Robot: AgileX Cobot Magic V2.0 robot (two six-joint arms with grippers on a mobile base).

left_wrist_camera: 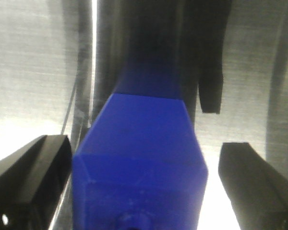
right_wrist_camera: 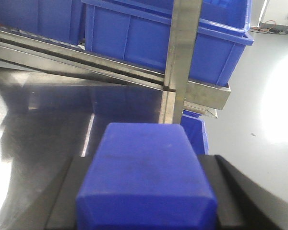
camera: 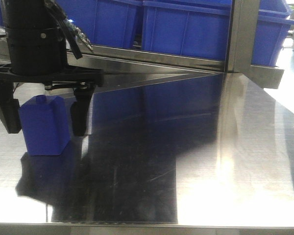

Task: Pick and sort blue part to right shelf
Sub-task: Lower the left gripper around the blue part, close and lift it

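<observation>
From the front, shows the blue part (camera: 43,128) upright at the left of the steel table (camera: 196,161), straddled by the left gripper (camera: 45,131), with the right shelf (camera: 242,34) behind. From the left wrist, confirms jaws spread, with a gap beside one finger (left_wrist_camera: 259,187). Looks rigid, light and slick; best pinched on the flat sides below the slope. From the right wrist, finds the right gripper (right_wrist_camera: 146,160) clenched on a second blue block (right_wrist_camera: 146,187).

- The blue part (right_wrist_camera: 146,177) fills the foreground, pinched between the black fingers (right_wrist_camera: 67,196) of the right gripper (right_wrist_camera: 146,160).
- Just beyond stands the right shelf (right_wrist_camera: 182,57), its steel upright straight ahead.
- Blue bins (right_wrist_camera: 144,38) sit on its sloping rails.
- Grey floor (right_wrist_camera: 269,96) shows at right.
</observation>
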